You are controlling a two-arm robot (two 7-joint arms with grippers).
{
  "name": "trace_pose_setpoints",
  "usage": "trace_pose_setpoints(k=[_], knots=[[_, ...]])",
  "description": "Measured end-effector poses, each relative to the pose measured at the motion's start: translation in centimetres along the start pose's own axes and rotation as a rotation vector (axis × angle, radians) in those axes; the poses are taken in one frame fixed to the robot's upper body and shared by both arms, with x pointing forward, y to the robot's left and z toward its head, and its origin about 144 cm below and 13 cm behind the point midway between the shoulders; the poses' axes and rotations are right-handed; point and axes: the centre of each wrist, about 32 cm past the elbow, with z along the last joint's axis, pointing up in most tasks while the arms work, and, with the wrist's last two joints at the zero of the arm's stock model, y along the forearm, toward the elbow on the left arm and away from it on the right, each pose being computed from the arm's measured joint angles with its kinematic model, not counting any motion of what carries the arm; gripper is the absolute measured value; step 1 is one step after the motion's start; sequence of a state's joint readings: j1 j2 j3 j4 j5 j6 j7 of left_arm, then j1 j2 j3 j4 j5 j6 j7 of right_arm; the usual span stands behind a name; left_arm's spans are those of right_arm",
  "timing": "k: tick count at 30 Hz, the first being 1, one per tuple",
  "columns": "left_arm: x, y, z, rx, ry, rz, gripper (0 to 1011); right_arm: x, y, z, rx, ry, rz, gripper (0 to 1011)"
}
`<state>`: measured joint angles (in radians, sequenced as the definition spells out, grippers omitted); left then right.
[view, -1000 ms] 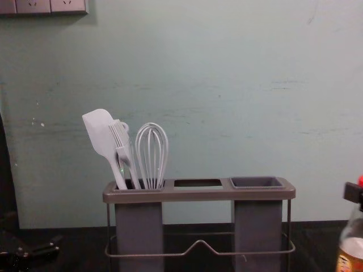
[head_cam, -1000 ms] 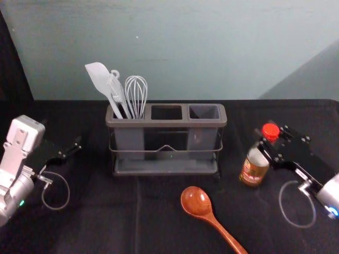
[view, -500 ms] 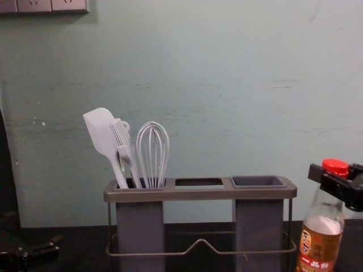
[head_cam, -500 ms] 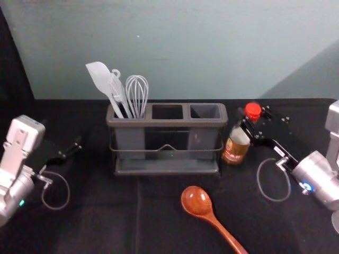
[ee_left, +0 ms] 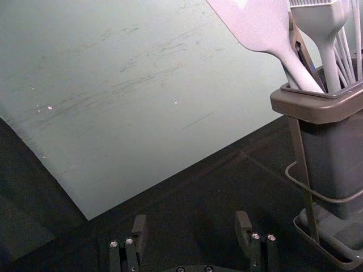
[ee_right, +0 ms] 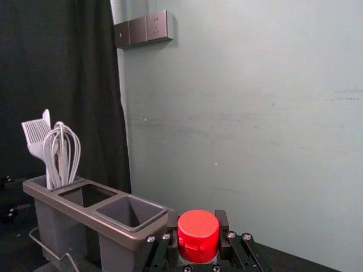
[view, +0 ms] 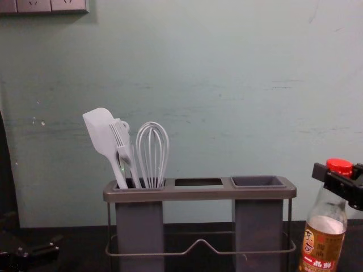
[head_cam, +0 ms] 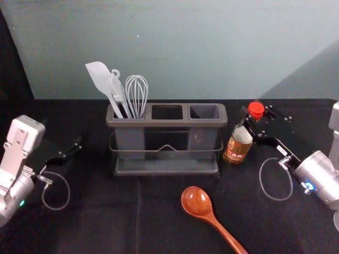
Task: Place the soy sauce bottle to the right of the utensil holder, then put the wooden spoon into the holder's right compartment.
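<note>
The soy sauce bottle (head_cam: 238, 147) is beside the utensil holder (head_cam: 166, 123), at its right end, with my right gripper (head_cam: 253, 121) shut on its neck just under the red cap. In the right wrist view the red cap (ee_right: 198, 235) sits between the fingers of the right gripper (ee_right: 196, 226). The chest view shows the bottle's label (view: 322, 249) facing forward; its base is cut off. The wooden spoon (head_cam: 196, 201) lies in front of the holder, bowl toward it. My left gripper (head_cam: 71, 151) stays parked at the left; in its wrist view the left gripper (ee_left: 190, 226) is open.
A white spatula (head_cam: 99, 78), a brush and a whisk (head_cam: 136, 95) stand in the holder's left compartment. Its middle opening (head_cam: 167, 112) and right compartment (head_cam: 204, 111) hold no utensil. The wall (head_cam: 196, 47) rises behind the black-covered table (head_cam: 95, 222).
Over the last second the right gripper has carried the bottle left and back toward the holder's right end, with a slight shift back to the right since half a second ago. The left arm has not moved.
</note>
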<state>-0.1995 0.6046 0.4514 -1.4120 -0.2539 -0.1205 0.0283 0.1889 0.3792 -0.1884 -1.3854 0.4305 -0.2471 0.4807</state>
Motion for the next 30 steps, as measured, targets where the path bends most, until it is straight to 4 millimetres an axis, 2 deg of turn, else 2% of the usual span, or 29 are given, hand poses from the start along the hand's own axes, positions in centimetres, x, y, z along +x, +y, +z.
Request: trace_pose_setpoints(k=[17, 18, 19, 22, 24, 26, 29, 30], knots=[[0.0, 0.0, 0.0, 0.0, 0.0, 0.0, 1012, -0.3, 0.5, -1.2, -0.036, -0.007, 0.011, 393], [0.0, 0.0, 0.0, 0.0, 0.0, 0.0, 1012, -0.3, 0.5, -1.2, -0.037, -0.007, 0.011, 477], [0.0, 0.0, 0.0, 0.0, 0.0, 0.0, 1011, -0.3, 0.5, -1.2, -0.036, -0.006, 0.01, 477], [0.0, 0.0, 0.0, 0.0, 0.0, 0.0, 1012, -0.3, 0.4, -1.0, -0.029, -0.006, 0.007, 624], [0.0, 0.0, 0.0, 0.0, 0.0, 0.0, 1011, -0.3, 0.2, -0.6, -0.019, -0.009, 0.004, 663], [0.0, 0.0, 0.0, 0.0, 0.0, 0.0, 1011, -0.4, -0.3, 0.5, 0.01, -0.022, -0.005, 761], [0.0, 0.0, 0.0, 0.0, 0.0, 0.0, 1011, -0.8, -1.4, 2.3, 0.04, -0.046, -0.018, 816], [0.0, 0.0, 0.0, 0.0, 0.0, 0.0, 1012, -0.9, -1.6, 2.7, 0.042, -0.05, -0.021, 890]])
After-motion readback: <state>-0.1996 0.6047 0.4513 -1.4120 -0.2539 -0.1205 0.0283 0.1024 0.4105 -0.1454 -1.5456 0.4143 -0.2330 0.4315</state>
